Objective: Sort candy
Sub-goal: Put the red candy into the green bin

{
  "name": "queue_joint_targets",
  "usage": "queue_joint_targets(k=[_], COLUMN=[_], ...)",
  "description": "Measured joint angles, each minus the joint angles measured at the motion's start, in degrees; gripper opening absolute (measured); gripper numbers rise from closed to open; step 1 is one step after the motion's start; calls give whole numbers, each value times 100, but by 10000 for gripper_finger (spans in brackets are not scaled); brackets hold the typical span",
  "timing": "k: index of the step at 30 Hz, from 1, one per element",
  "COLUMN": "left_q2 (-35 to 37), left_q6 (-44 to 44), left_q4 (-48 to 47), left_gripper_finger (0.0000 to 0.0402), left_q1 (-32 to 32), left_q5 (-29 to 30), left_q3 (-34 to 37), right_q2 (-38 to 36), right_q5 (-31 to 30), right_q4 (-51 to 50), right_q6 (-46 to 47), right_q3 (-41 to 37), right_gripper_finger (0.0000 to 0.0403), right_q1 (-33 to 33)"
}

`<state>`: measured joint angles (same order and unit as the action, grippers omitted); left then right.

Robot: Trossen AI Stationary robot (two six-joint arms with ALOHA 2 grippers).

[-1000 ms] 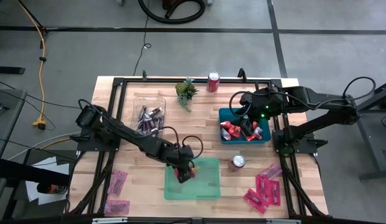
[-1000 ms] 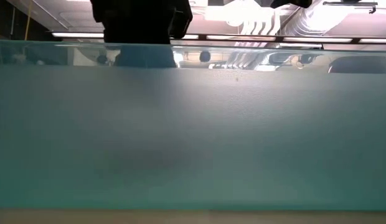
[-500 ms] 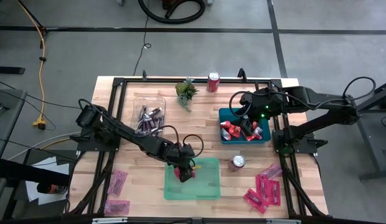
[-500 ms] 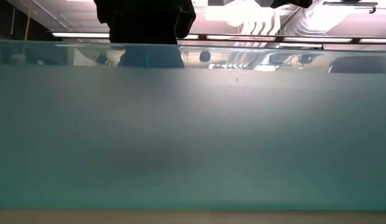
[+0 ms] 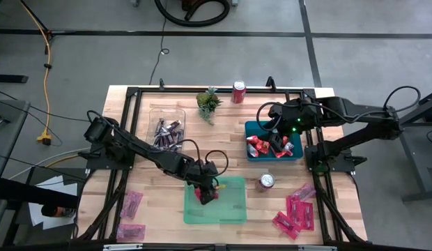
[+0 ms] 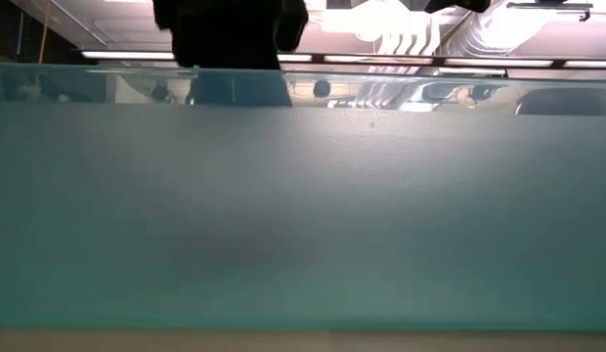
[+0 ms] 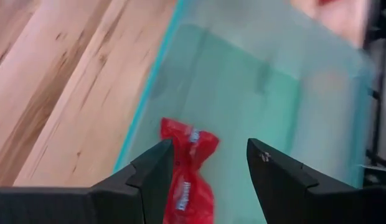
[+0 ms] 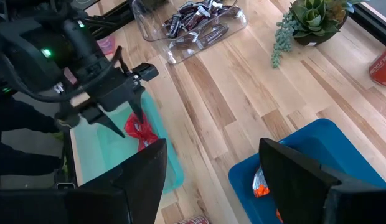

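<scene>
- Red candy packet: lies between the fingers of the left claw over the back left part of the green tray. Compared with a second ago, the claw has shifted only slightly, and the packet is at the same spot in the tray.
- Left claw: spread, with the packet loose in the gap; whether the wrapper touches the tray floor cannot be told. Judged, this is the release of one sorted piece.
- Other candy: dark bars in the clear tray, red-orange pieces in the blue tray, pink packets loose on the bench at both front corners, unchanged.
- Right claw: hangs over the blue tray, spread wide and unmoved since the earlier pictures.
- Meaning: the sort is under way, with many pink packets left.
</scene>
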<state>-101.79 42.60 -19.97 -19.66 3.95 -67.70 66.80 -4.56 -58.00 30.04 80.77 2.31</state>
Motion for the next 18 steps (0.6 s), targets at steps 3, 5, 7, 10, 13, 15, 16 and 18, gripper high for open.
queue_joint_targets(k=[3, 5, 7, 10, 13, 15, 16, 18], left_q2=[232, 442, 674, 1035, 1299, 1446, 1505, 1585], left_q6=[-250, -377, -460, -578, -771, -909, -948, -987], left_q4=[10, -1, -84, -227, -298, -329, -321, -346], left_gripper_finger=[188, 188, 188, 188, 188, 188, 188, 188], left_q1=[53, 97, 153, 235, 316, 366, 392, 429], left_q5=[-72, -10, 209, 586, 858, 937, 968, 1053], left_q3=[-58, -62, -62, -62, -61, -60, -60, -60], right_q2=[1, 1, 1, 1, 1, 1, 1, 1], right_q5=[0, 0, 0, 0, 0, 0, 0, 0], right_q4=[0, 2, 0, 2, 2, 3, 4, 4], right_q6=[0, 0, 11, 13, 13, 14, 15, 15], right_q3=[0, 0, -2, -2, -2, -2, -2, -2], right_gripper_finger=[250, 250, 250, 250, 250, 250, 250, 250], right_q1=[0, -1, 0, -2, -1, 0, -1, 0])
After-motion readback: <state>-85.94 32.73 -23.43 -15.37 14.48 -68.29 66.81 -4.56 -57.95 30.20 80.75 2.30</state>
